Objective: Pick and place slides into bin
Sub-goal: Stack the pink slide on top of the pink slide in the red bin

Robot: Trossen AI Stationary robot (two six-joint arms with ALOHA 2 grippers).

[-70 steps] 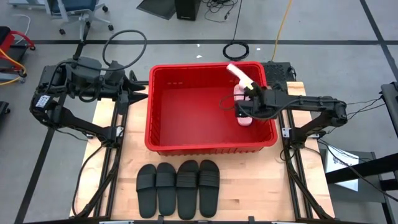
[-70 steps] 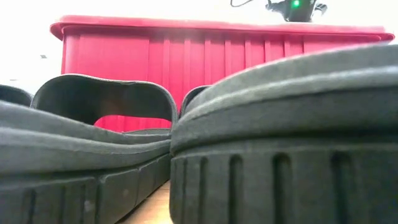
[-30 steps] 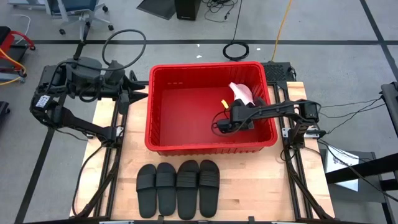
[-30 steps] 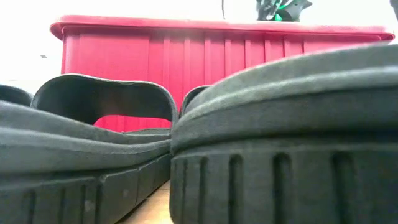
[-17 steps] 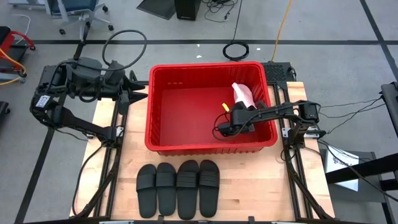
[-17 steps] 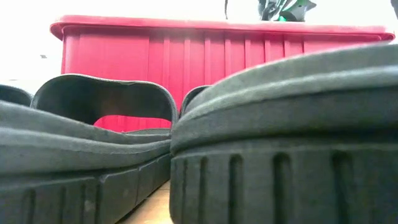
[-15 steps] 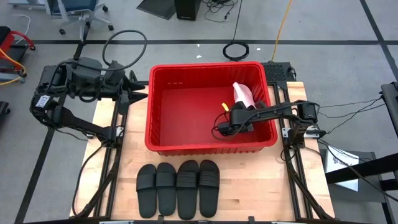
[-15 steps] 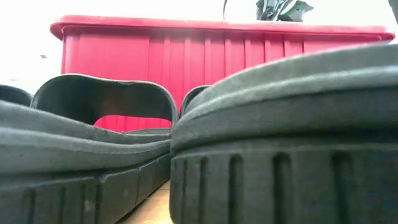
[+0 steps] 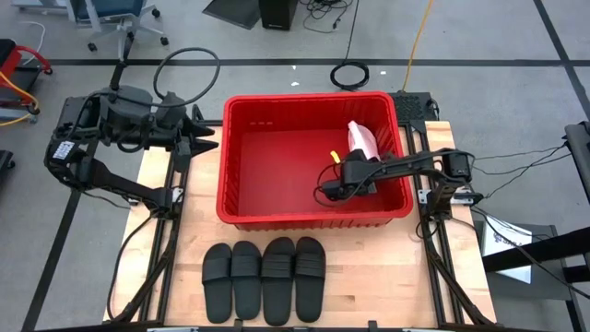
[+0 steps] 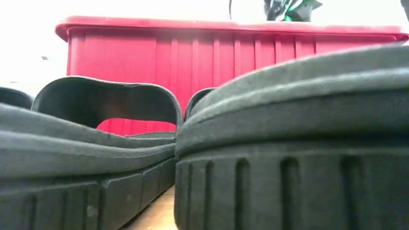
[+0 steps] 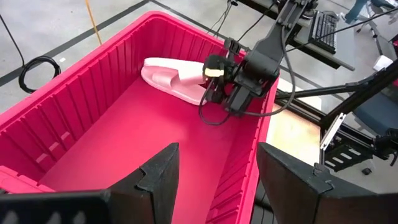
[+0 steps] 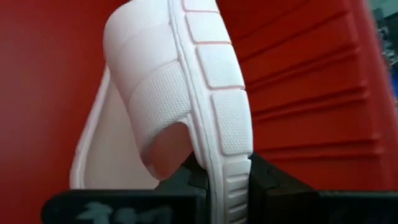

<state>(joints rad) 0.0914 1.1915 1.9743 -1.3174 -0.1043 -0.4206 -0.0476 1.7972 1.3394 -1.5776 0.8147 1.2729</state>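
Observation:
The red bin (image 9: pixel 313 219) stands on the table's far half. Inside it, by its right wall, is a pale pink slide (image 9: pixel 361 140), turned on its side and also seen from the left wrist (image 11: pixel 171 79). My right gripper (image 9: pixel 358 160) reaches into the bin from the right and is shut on this slide. Several black slides (image 9: pixel 264 278) lie side by side, soles down, at the table's near edge, and they fill the low view (image 10: pixel 287 128). My left gripper (image 11: pixel 217 180) waits open, high over the table's far left (image 9: pixel 205 134). My right gripper (image 12: pixel 227 180) pinches the pink slide's sole (image 12: pixel 231 149) by its edge between its two fingers (image 12: pixel 186 182), just behind the strap (image 12: pixel 158 102). The slide stands on its side, its treaded underside toward the bin's ribbed right wall. Whether it rests on the bin's floor I cannot tell.
The bin's ribbed walls (image 11: pixel 74 93) close in the right gripper on three sides, and most of its red floor (image 9: pixel 277 166) is bare. Bare wood shows on the table left of the bin (image 9: pixel 198 180). Cables and chair legs lie on the floor beyond the table.
My right gripper has rolled its wrist inside the bin while staying shut. The pink slide has turned a little with it, by the right wall. The bin has shifted slightly toward the table's right edge.

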